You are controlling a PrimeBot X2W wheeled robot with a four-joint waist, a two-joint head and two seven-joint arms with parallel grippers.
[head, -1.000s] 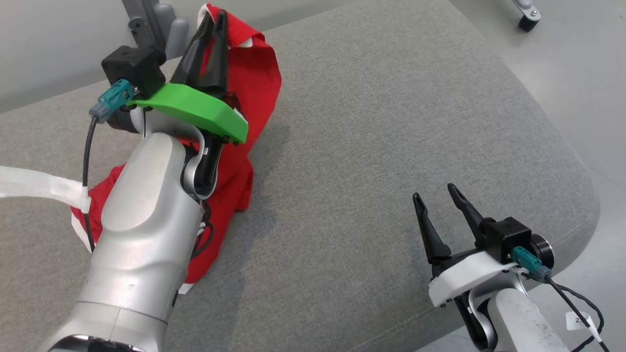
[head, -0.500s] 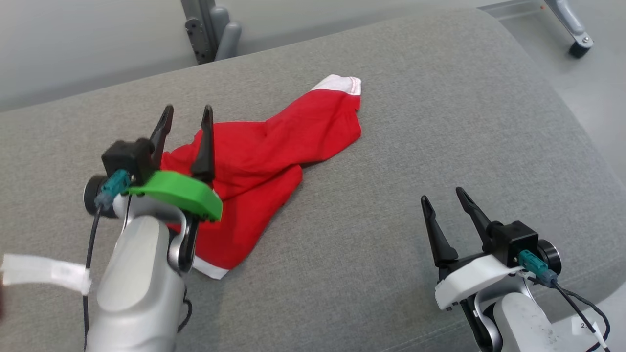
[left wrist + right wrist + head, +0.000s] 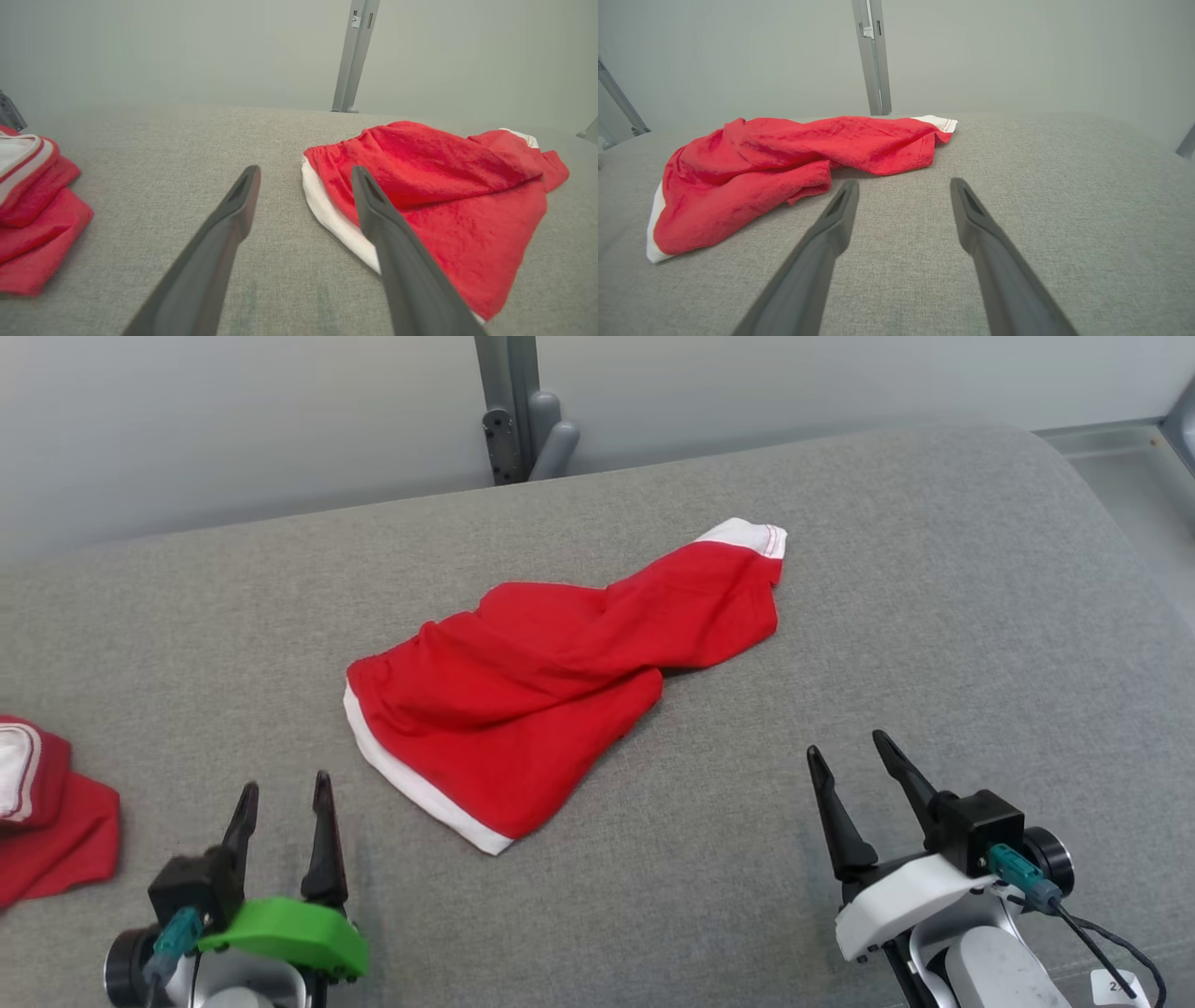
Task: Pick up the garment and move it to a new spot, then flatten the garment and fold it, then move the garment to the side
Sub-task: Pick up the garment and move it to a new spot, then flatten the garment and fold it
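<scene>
A red garment [image 3: 551, 672] with white trim lies crumpled and loose in the middle of the grey cushion [image 3: 934, 616]. The left wrist view has the garment [image 3: 434, 186] to the right of the fingers, the right wrist view has the garment [image 3: 784, 158] to their left. My left gripper [image 3: 285, 803] stands open at the lower left, apart from the cloth and holding nothing. At the lower right my right gripper [image 3: 859, 761] is open too, with bare cushion between its fingers.
Another red and white garment [image 3: 42, 812] lies bunched at the cushion's left edge; the left wrist view has this second garment [image 3: 32, 205] at its far left. A grey metal post [image 3: 513, 406] rises behind the cushion. Floor lies past the right edge.
My left gripper has opened and let go of the garment, which now lies on the cushion, and the arm has drawn back to the lower left. The camera has shifted. The right gripper stays open.
</scene>
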